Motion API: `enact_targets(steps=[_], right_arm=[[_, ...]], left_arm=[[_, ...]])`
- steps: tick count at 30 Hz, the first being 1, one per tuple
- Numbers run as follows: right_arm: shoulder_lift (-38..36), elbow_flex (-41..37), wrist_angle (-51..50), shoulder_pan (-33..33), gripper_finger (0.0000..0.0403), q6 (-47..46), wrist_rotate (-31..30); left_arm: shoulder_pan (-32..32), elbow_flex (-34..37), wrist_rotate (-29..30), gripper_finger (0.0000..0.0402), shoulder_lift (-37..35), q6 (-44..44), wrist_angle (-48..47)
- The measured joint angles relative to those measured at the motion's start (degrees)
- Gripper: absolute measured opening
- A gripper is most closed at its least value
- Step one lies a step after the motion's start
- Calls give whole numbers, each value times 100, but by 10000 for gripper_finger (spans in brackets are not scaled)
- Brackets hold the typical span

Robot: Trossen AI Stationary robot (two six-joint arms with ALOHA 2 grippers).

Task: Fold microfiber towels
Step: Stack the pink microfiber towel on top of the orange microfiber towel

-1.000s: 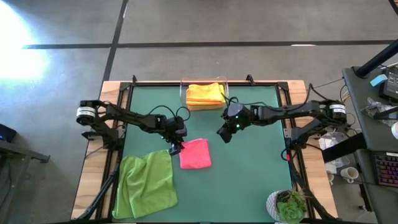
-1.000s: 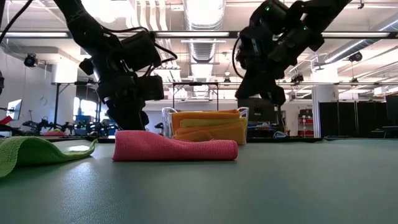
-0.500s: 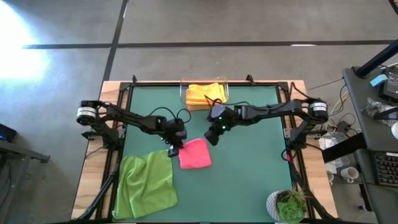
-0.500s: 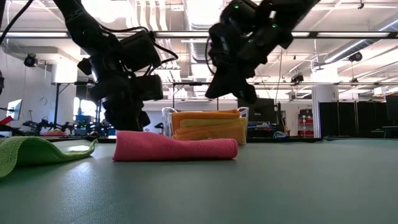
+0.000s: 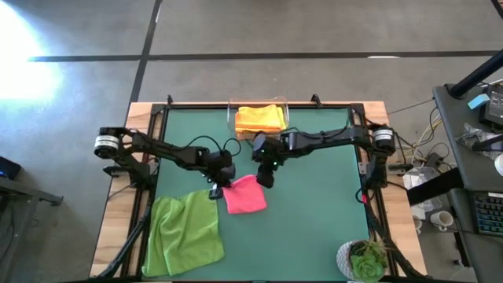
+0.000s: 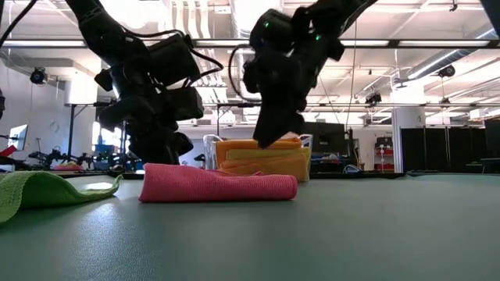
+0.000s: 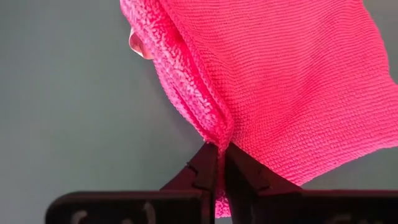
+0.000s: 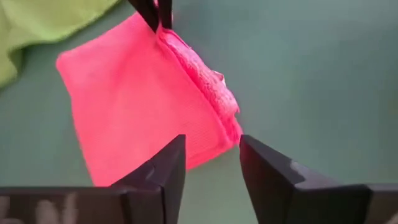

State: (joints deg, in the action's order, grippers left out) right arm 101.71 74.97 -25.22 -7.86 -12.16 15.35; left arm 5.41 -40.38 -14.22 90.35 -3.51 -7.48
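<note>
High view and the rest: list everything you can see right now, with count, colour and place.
Pink towel: one, folded, table centre.
Green towel: one, lime, spread at the near left corner.
Bin: one, clear, far edge, holding folded orange and yellow towels.
Table: one, green mat, wood border.
Plant: one, green, near right corner.
Left gripper: shut on the pink towel's edge.
Right gripper: open, above the pink towel's far corner.
</note>
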Motion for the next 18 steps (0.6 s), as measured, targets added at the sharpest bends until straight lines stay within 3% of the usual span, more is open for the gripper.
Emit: enact_targets(steps=[6,18], right_arm=[[557,42,803,52,144,427,534],[986,363,862,72,147,716,252]], left_arm=[[4,0,44,2,-5,-283,-53],[11,-7,77,2,-11,-703,-252]])
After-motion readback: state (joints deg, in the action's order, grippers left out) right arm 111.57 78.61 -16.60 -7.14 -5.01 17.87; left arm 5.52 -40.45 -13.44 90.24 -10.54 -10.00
